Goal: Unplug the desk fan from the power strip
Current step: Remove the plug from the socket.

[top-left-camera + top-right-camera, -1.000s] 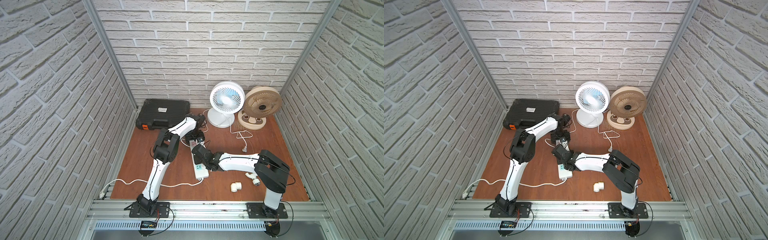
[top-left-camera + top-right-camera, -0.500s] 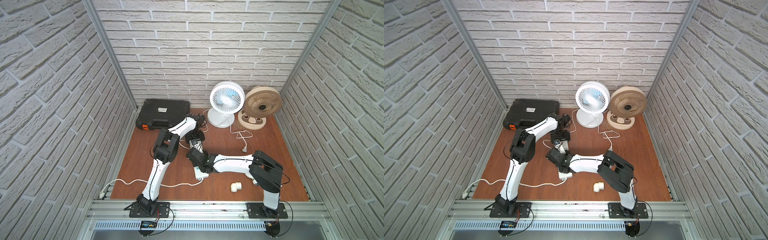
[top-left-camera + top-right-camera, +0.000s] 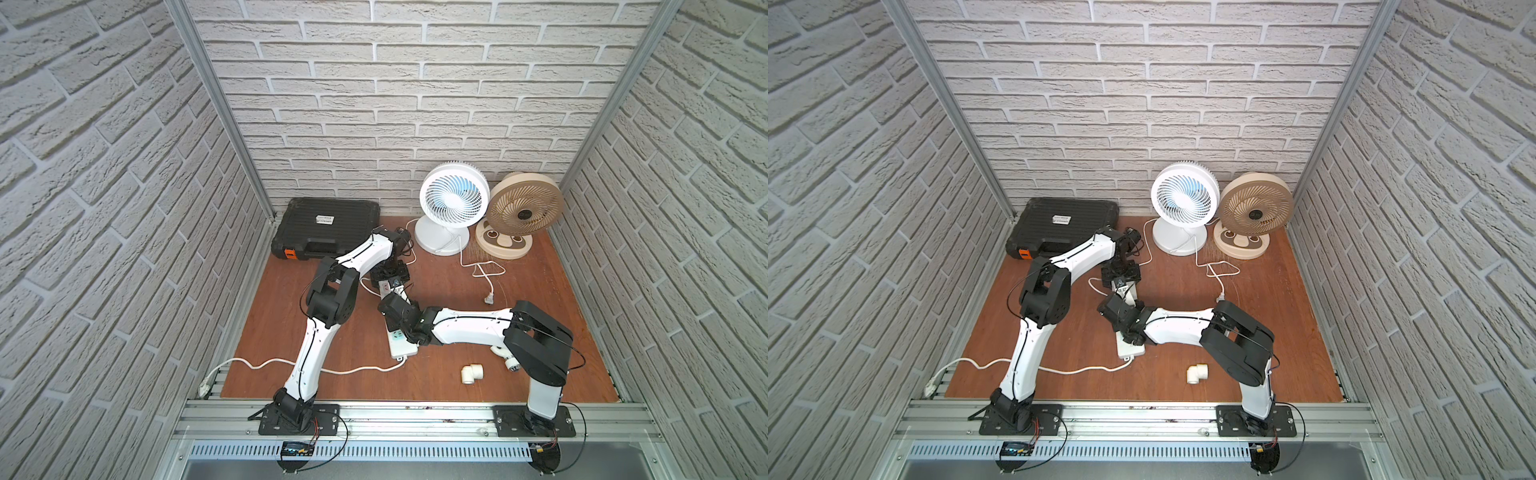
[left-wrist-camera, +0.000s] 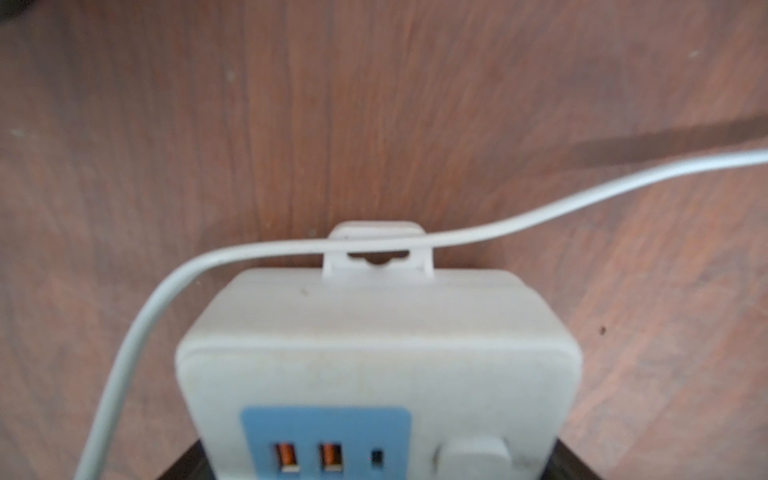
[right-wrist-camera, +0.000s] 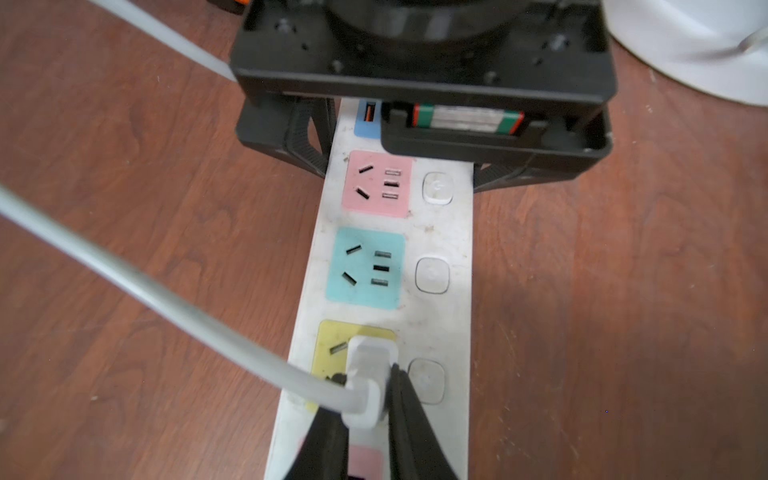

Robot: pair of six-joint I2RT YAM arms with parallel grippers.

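Observation:
The power strip (image 3: 401, 345) (image 3: 1130, 348) lies on the brown floor, a long white bar with pastel socket panels (image 5: 365, 268). A white plug (image 5: 370, 361) sits in its yellow socket. My right gripper (image 5: 365, 376) (image 3: 400, 294) is shut on that plug, one black finger on each side. The plug's thin cord (image 5: 166, 299) runs off toward the white desk fan (image 3: 453, 199) at the back wall. At the strip's blue USB end (image 4: 328, 440), my left gripper (image 5: 402, 166) (image 3: 390, 283) straddles the strip, its fingers pressed to both long sides.
A beige fan (image 3: 525, 208) stands right of the white one. A loose plug (image 3: 487, 298) lies in front of them. A black case (image 3: 328, 226) sits back left and a white pipe elbow (image 3: 471, 373) front right. The strip's thick cord (image 3: 257, 365) trails front left.
My right arm's wrist and elbow shifted slightly left over the strip, then eased back a little. Its grip on the plug has held. The left arm has stayed put.

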